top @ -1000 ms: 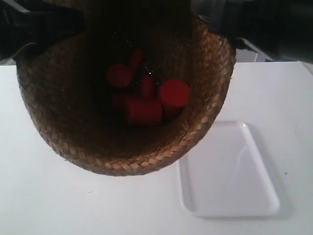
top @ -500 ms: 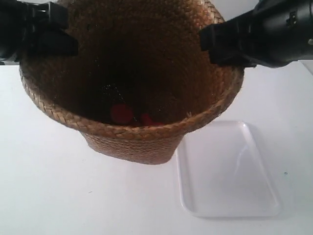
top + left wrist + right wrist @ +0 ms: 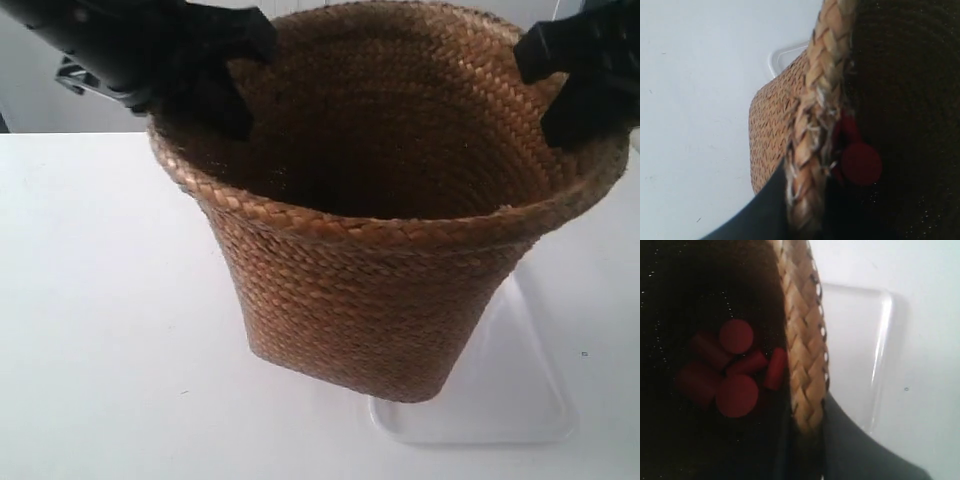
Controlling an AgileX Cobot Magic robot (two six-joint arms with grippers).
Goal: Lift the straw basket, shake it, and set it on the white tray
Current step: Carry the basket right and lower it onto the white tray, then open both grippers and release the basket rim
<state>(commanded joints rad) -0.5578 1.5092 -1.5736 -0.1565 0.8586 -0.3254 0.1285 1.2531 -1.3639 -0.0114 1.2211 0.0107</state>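
**Item:** straw basket [image 3: 370,290]. Fills the centre of the exterior frame, tilted, mouth towards the upper part of the frame. Its base overlaps the white tray [image 3: 530,410] at lower right. Whether the base touches the tray cannot be told.

**Contents:** loose red pieces [image 3: 737,390], lying together on the dark bottom.

**Hold:** left gripper [image 3: 805,220] pinches the braided rim [image 3: 805,365], one finger outside and one inside. Right gripper [image 3: 810,445] is clamped on the opposite side of the rim in the same way.

**Surroundings:** white table [image 3: 90,300].

**Risks, as judged:**
- The rim is soft braid. A hard shake could make it flex and slip out of either pinch.
- With the basket tilted, the red pieces could roll towards the mouth and spill.
- The basket looks wider than the tray. If it is set down off-centre, the base may catch on the tray's low edge and rock or tip.
- If one gripper lets go before the other, the basket would swing.
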